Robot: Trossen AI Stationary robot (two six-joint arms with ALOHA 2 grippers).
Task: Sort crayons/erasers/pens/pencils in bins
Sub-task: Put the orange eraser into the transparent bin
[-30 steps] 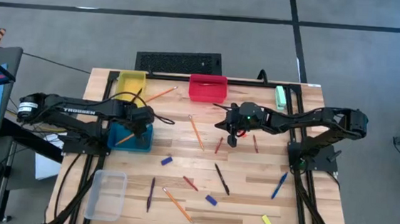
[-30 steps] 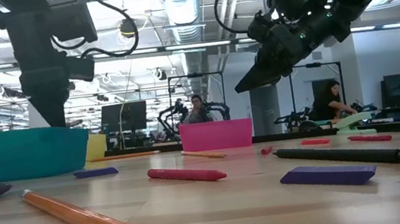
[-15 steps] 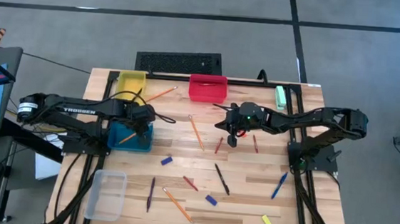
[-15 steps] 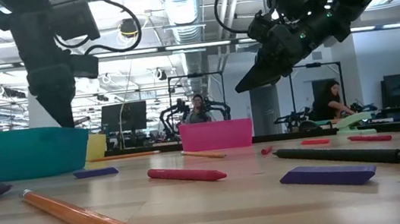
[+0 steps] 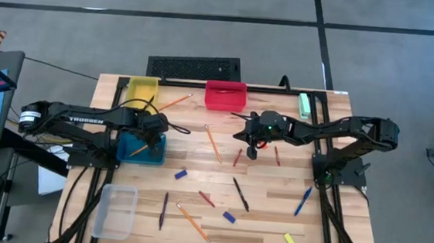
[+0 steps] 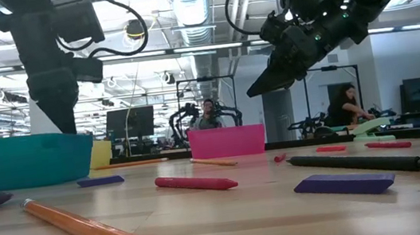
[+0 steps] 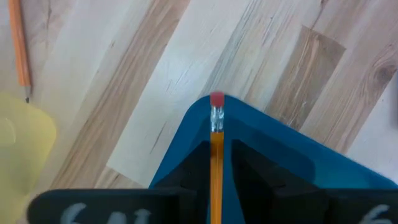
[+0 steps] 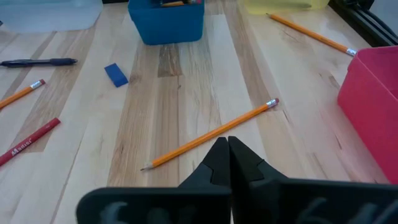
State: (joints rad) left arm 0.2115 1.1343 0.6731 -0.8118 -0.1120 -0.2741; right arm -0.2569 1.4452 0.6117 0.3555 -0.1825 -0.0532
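Right now your left end effector (image 7: 216, 149) hangs over the teal bin (image 5: 152, 157) at the left side of the bench (image 5: 272, 211). An orange pencil (image 7: 216, 124) runs up its middle, pink eraser tip out over the bin's corner. The end effector is opening and letting go of that pencil.

Your right end effector (image 8: 228, 146) is pressed together with nothing in it. It hovers above the bench in front of the red bin (image 5: 225, 96), over a loose pencil (image 8: 211, 135) lying flat on the wood.

Behind the teal bin sits the yellow bin (image 5: 143, 90). The clear bin (image 5: 115, 210) is at the near left corner.

Scattered on the bench you have:
- Another pencil (image 5: 192, 221) near the front edge, and one (image 5: 174, 101) beside the yellow bin.
- A black pen (image 5: 240, 194) in the middle, a purple pen (image 5: 163, 209) left of it and a blue pen (image 5: 303, 201) to the right.
- A red crayon (image 5: 206, 199) just beside the black pen, with two more (image 5: 237, 157) (image 5: 277, 156) either side of the right end effector.
- Two blue erasers (image 5: 180, 174) (image 5: 229, 216) and a yellow eraser (image 5: 289, 240) towards the front.
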